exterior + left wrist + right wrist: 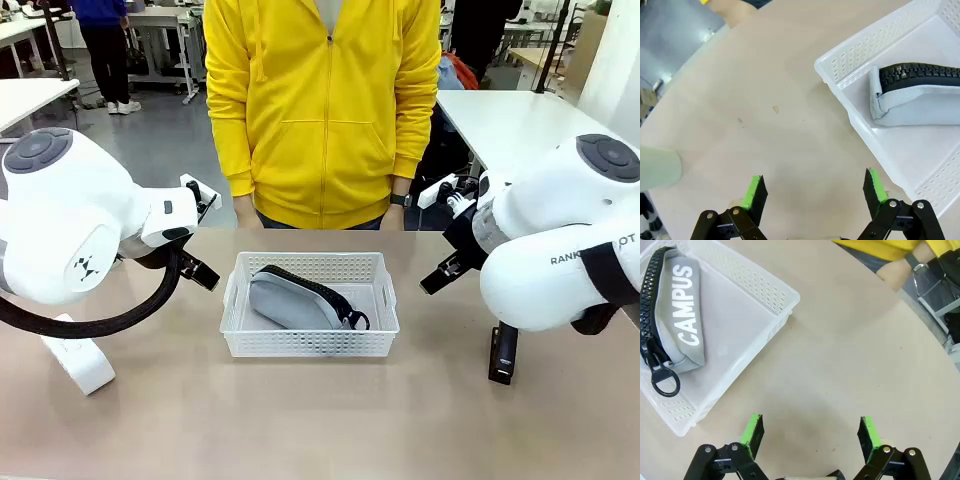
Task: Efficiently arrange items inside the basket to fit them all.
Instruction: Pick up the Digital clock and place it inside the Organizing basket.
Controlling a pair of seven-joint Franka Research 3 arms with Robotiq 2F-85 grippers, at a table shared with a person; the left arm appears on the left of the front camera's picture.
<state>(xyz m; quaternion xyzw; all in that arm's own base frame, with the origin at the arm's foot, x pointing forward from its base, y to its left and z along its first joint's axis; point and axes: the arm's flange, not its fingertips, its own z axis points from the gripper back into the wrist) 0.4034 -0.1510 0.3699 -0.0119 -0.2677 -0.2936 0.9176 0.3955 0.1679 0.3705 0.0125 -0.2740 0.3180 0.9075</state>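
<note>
Left gripper (814,194): jaws spread wide, green pads (753,192) facing one another across bare tabletop, nothing held. It hangs above the table (770,100) just beside one short end of the basket (865,55), not touching it. The pale green cup (657,167) lies on the table at the edge of the left wrist view, well apart from the basket.

Right gripper (811,434): jaws likewise fully apart and empty, poised over the table near the basket's (765,295) opposite end.

Basket (300,345): sits mid-table between the two arms. Inside it, the grey zip pouch (290,300) lies slantwise on the floor, taking up the robot's-left and middle part. Its black zipper (920,75) runs along the top. Its side carries the white word "CAMPUS" (685,315), and its ring pull (665,381) rests on the basket floor at the near right end.

Black stapler (503,355): on the table to the robot's right of the basket, under the right arm (560,250).

Person (325,100): yellow zip jacket, standing at the far edge, with a watch (912,261) on one wrist.
</note>
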